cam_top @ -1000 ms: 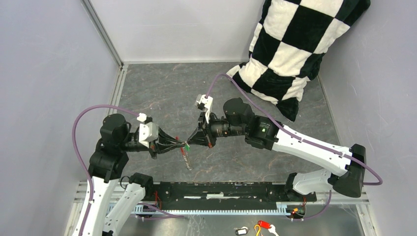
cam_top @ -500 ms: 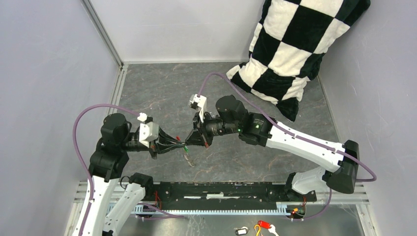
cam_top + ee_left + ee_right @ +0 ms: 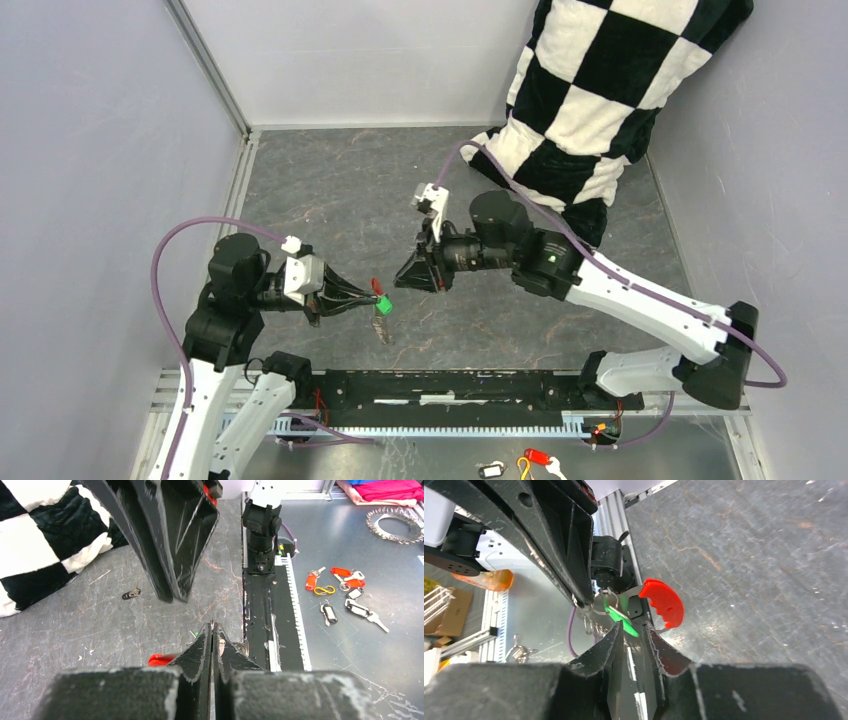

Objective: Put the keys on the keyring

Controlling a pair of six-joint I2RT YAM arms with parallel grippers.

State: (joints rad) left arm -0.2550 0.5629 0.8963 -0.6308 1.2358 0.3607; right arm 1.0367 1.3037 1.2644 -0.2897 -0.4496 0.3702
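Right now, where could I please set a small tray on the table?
Bare table lies far left, beyond the left gripper, and near right, by the black rail. Crowded: the middle, where right gripper faces the keyring; pillow fills far right.

Top view looks down from behind, far. Wrist views face each other, close, sharing the keys [image 3: 623,619] between.

Bright even light, soft shadows, left claw [image 3: 212,629] blurred near lens
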